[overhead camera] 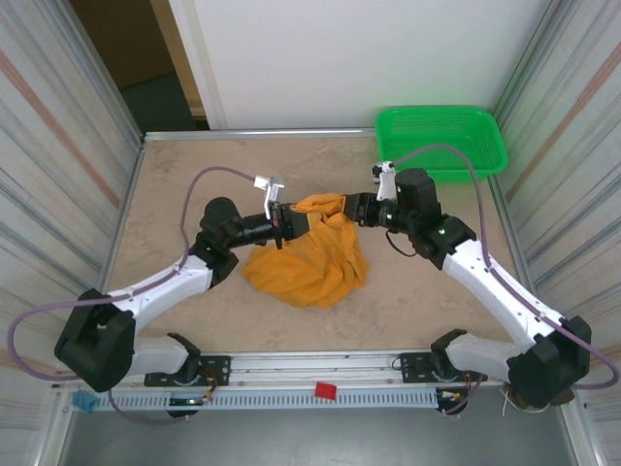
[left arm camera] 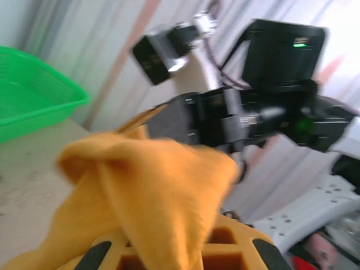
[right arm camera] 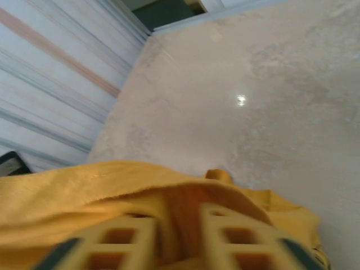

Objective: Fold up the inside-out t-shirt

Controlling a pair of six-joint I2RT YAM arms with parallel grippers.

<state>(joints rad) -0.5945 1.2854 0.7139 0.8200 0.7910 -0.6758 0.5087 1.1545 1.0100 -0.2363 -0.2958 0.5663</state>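
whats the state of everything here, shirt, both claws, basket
t-shirt: bunched in a heap on the table, top raised between the two claws, not folded yet
left claw: shut on the t-shirt
right claw: against the cloth, partly open
green basket: upright at the far right corner, looks empty

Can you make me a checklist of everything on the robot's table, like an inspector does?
Surface: table, beige and stone-patterned.
Job's things: orange t-shirt, bunched in a heap mid-table, not folded.
Clutter: green basket at the far right corner; small red thing on the front rail.
Grippers: left gripper, jaws shut on the shirt's top; right gripper at the shirt too, partly open.
Cables: purple cables loop above both arms.
Surroundings: striped walls either side, white panel behind.
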